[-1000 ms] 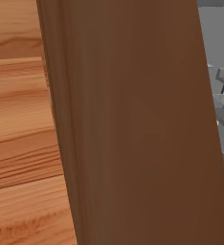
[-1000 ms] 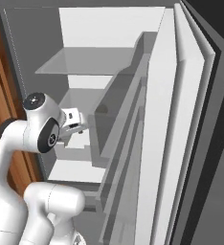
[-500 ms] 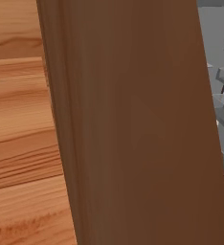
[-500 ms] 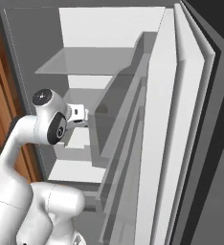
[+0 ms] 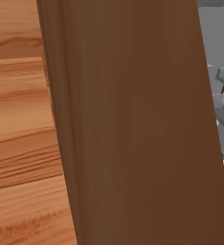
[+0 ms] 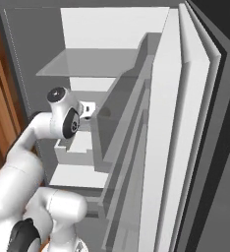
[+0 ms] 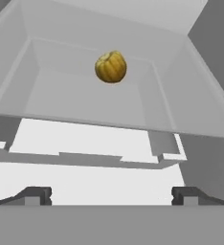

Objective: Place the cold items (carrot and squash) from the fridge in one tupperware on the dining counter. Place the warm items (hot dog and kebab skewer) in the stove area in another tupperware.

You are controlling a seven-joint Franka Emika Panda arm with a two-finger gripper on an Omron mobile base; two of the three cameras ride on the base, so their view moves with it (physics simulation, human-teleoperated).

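Squash point(image 7: 111, 66) sat alone on a fridge shelf point(image 7: 85, 103), toward the back wall, dead ahead of my hand point(image 7: 112, 195) and a bit above the line of the fingertips point(image 7: 37, 195) in the hand view. It looked roundish and ribbed, no real long axis I could pick, so I judged approach angle mattered little; depth was the thing. Hand's fingers stood wide apart with nothing between them, well short of the squash. Between hand and squash ran the front lip of the shelf and a lower ledge, so I reckoned I'd have to go in over that edge, not under. The shelf walls angled in left and right but the squash had open room on both sides, touching neither. No carrot visible to me there. From the right base view the arm point(image 6: 36, 142) reached into the open fridge point(image 6: 112, 59), wrist just inside, with the fridge door point(image 6: 186, 128) and its racks close on the right; that side looked tight for swinging. Left base view gave me a brown panel point(image 5: 133, 124) right up close, beside wood grain.
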